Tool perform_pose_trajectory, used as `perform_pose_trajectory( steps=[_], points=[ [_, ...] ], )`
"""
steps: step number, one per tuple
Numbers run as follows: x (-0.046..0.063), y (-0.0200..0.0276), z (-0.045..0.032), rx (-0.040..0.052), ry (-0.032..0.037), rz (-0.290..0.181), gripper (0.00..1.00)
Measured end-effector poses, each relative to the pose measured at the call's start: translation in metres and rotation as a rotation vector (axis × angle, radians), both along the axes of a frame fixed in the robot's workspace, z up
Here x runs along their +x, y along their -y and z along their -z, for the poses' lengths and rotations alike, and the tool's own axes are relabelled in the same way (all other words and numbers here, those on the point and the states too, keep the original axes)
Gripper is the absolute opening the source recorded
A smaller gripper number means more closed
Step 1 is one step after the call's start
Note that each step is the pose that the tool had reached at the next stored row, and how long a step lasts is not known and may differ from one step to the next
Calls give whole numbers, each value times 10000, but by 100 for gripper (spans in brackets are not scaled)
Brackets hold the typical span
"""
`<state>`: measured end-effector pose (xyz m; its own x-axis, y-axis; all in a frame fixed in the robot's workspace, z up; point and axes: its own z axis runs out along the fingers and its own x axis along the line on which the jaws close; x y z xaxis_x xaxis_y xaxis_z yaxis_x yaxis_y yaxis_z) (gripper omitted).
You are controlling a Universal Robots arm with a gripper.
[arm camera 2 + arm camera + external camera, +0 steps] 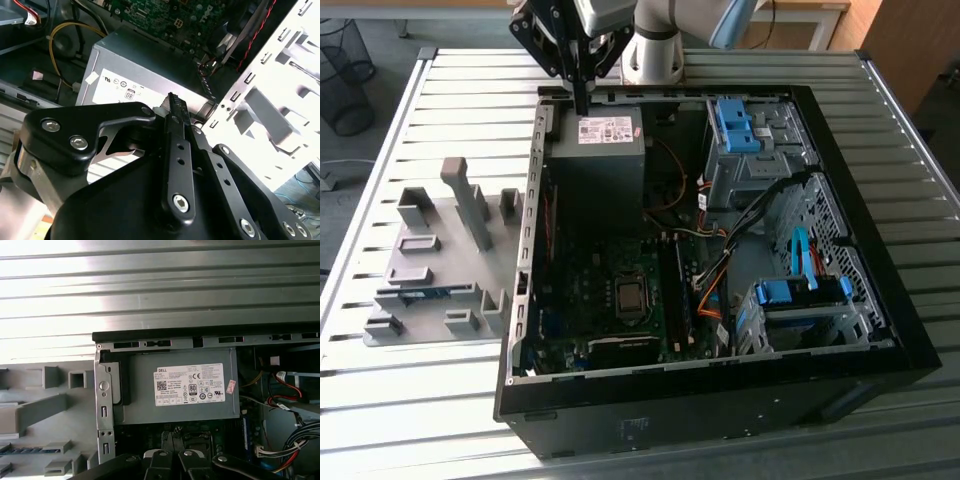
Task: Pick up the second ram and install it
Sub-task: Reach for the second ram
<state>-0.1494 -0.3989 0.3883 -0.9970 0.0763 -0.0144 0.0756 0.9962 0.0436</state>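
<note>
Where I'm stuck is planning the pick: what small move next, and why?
Probably shift toward the exterior view's left: the gripper hangs empty over the power supply, while the second ram lies in the grey fixture outside the case.

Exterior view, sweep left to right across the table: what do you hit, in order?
Black wire-mesh wastebasket → grey moulded plastic parts fixture → square silver processor socket → orange cable bundle → light-blue plastic drive-bay bracket.

A white label [189, 385] of small print and round marks sits on the grey metal power-supply box [135, 412]; a small pink sticker [230, 386] lies just beside it.
</note>
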Motion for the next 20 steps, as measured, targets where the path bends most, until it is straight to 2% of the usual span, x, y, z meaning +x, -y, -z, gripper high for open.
perform_pose_trajectory(
  steps=[20],
  points=[
    [-68,0,21,1,-50,0,10]
  ],
)
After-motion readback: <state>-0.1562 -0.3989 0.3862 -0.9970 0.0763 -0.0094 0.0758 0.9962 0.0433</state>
